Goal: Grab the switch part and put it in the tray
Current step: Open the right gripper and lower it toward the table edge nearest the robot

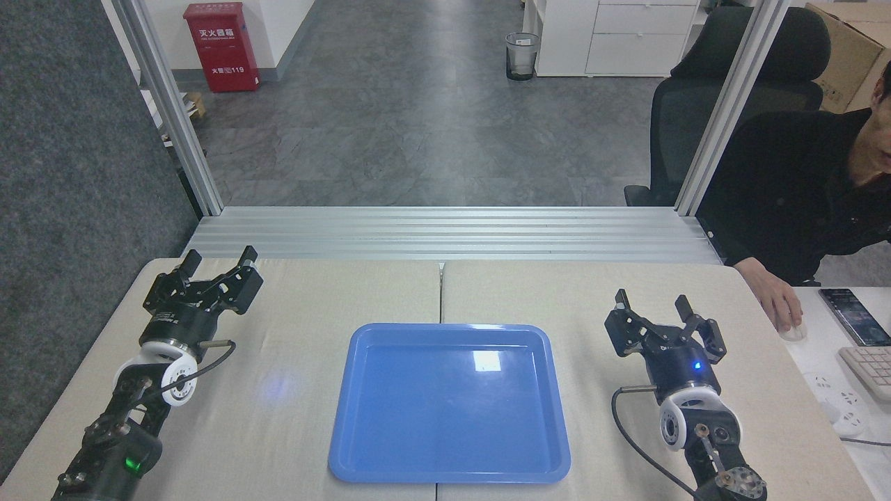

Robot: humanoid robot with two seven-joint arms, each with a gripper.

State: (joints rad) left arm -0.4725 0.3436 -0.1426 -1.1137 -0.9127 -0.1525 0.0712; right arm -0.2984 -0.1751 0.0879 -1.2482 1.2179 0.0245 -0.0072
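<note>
The blue tray (348,445) lies in the middle of the table near the front edge, with nothing showing inside it. The switch part is out of view. My left gripper (218,259) rests over the table's back left, open, with nothing between its fingers. On the right side of the table, my right gripper (653,300) is open too and holds nothing. Both grippers stand well apart from the tray.
A seam (440,292) splits the beige table in two. At the right, a person in black sits with a hand (779,299) on a mouse; a phone (850,316) and keyboard (870,370) lie on the adjoining white desk. Aluminium rails (445,233) border the back.
</note>
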